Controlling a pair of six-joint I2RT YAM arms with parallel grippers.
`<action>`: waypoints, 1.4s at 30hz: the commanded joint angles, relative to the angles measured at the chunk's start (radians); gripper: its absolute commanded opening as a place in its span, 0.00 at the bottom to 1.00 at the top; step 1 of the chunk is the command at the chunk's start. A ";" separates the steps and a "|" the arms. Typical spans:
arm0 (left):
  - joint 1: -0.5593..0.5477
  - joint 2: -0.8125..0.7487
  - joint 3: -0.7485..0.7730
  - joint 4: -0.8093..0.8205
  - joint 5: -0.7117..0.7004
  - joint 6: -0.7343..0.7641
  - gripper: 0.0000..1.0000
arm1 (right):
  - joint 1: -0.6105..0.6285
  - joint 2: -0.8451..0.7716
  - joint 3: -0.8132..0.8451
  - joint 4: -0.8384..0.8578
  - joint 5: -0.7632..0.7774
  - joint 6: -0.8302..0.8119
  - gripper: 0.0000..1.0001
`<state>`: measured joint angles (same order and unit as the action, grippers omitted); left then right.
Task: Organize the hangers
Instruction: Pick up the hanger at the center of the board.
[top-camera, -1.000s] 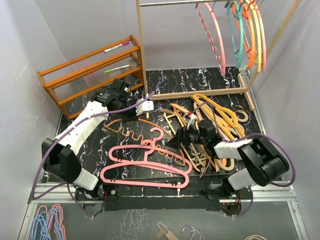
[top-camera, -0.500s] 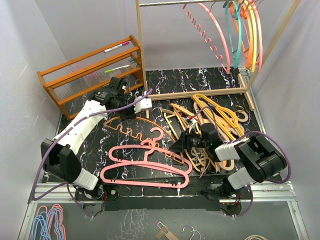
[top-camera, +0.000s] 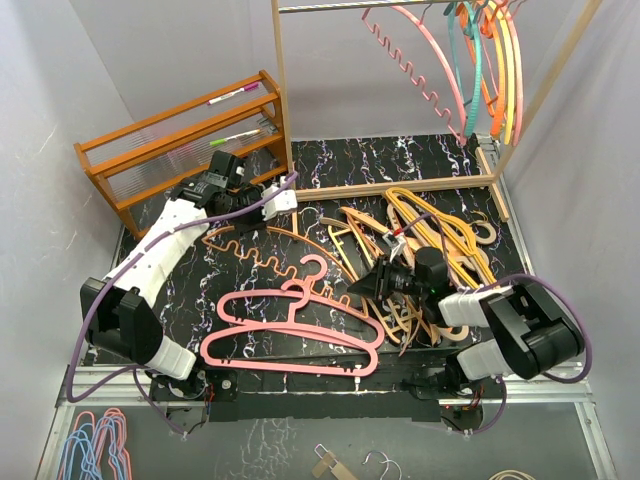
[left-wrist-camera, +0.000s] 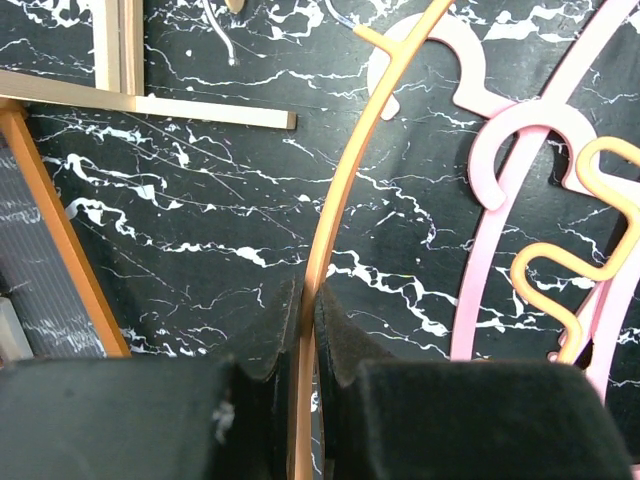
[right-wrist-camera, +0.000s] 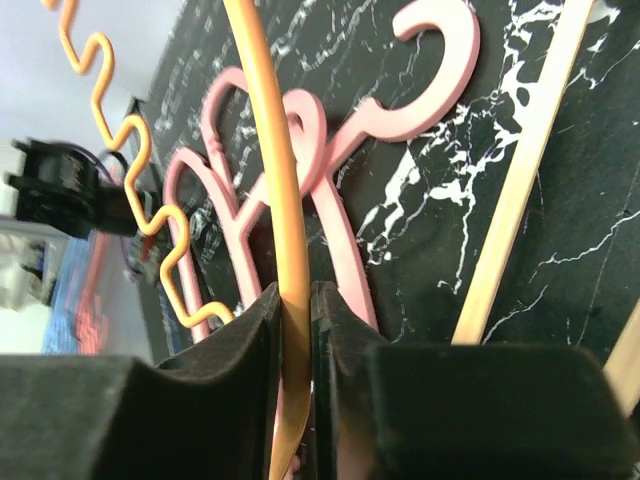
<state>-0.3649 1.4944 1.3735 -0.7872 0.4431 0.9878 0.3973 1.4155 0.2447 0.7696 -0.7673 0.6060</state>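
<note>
An orange hanger (top-camera: 268, 256) with a wavy bar stretches across the table between both arms. My left gripper (top-camera: 228, 222) is shut on its thin curved bar (left-wrist-camera: 335, 200) at the left end, pads pressed on either side (left-wrist-camera: 308, 300). My right gripper (top-camera: 362, 285) is shut on the same hanger's bar (right-wrist-camera: 272, 150) at the right end (right-wrist-camera: 297, 295). Two pink hangers (top-camera: 290, 330) lie flat at the front, also seen as pink hangers (left-wrist-camera: 480, 300) from the left wrist and pink hangers (right-wrist-camera: 420, 60) from the right wrist. More hangers (top-camera: 480, 60) hang from the metal rail.
A pile of orange and tan hangers (top-camera: 435, 235) lies at the right, partly under my right arm. The slatted wooden shelf rack (top-camera: 180, 150) stands back left, right beside my left wrist. The pale wooden frame (top-camera: 280, 100) has its base bar (left-wrist-camera: 210, 110) on the table.
My right gripper has closed on the orange hanger's bar. The left arm has drawn its end of the hanger slightly back and left. The hangers on the rail have swung.
</note>
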 joint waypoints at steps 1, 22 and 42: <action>0.010 -0.035 -0.008 0.043 0.017 -0.010 0.00 | -0.032 -0.081 -0.008 0.137 -0.021 0.084 0.09; 0.012 0.016 0.224 -0.024 0.047 -0.221 0.97 | -0.058 -0.417 0.160 -0.011 0.141 0.266 0.08; 0.097 0.035 0.636 -0.188 -0.398 -0.441 0.97 | -0.059 -0.636 0.743 -1.116 0.721 -0.452 0.08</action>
<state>-0.3122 1.5444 2.0563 -1.0153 0.1772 0.6254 0.3382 0.8181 0.8345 -0.2508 -0.1967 0.3229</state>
